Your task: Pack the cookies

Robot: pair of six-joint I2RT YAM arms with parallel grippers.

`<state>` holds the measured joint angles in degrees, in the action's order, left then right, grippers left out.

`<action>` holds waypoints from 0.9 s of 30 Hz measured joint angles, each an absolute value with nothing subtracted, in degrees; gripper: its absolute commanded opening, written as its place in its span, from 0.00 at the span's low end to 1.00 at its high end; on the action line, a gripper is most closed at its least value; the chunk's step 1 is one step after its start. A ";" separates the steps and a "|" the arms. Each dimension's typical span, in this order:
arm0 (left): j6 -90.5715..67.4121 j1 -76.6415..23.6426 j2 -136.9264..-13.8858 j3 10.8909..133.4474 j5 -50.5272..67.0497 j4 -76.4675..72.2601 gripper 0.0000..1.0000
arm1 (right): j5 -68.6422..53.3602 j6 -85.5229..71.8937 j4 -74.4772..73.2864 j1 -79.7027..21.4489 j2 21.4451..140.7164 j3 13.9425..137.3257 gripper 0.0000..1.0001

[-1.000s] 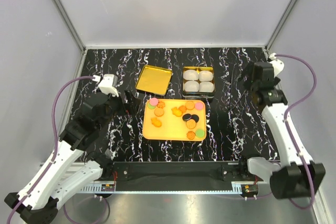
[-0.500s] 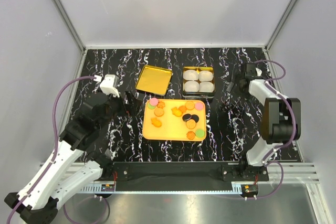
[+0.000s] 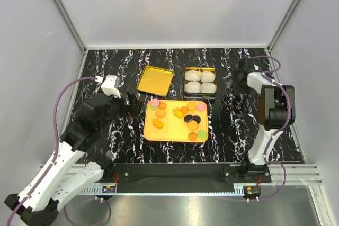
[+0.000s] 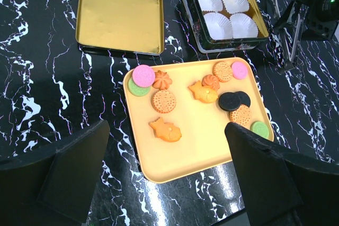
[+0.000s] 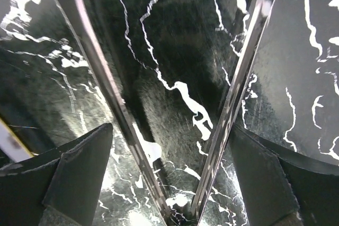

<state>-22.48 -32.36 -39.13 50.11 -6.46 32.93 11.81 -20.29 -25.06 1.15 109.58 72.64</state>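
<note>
Left wrist view: cookies loose on yellow tray, just in front of tin with paper cups. Left tool spread wide, empty; right tool open over metal tongs. Likely light, brittle; best pinched across edges.

We see bare marble between the left gripper and the tray; lid and tin block its far edge.

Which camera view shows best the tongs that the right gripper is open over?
The right wrist view: both metal blades of the tongs fill it, spread over the table. The top view shows them small and dark, the left wrist view only thin at its right edge.
</note>
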 measured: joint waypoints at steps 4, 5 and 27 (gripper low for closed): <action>-22.48 -32.36 -39.38 50.11 -6.39 32.95 0.99 | 11.35 -20.16 -25.17 1.15 110.10 72.29 0.92; -22.48 -32.36 -39.46 50.11 -6.33 32.93 0.99 | 11.29 -20.14 -25.10 1.15 110.10 72.16 0.91; -22.46 -32.36 -39.27 50.02 -5.34 33.01 0.99 | 9.63 -19.73 -29.67 1.15 103.13 71.99 0.55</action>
<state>-22.46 -32.36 -39.27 50.02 -5.34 33.01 9.63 -19.73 -29.67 1.15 103.13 71.99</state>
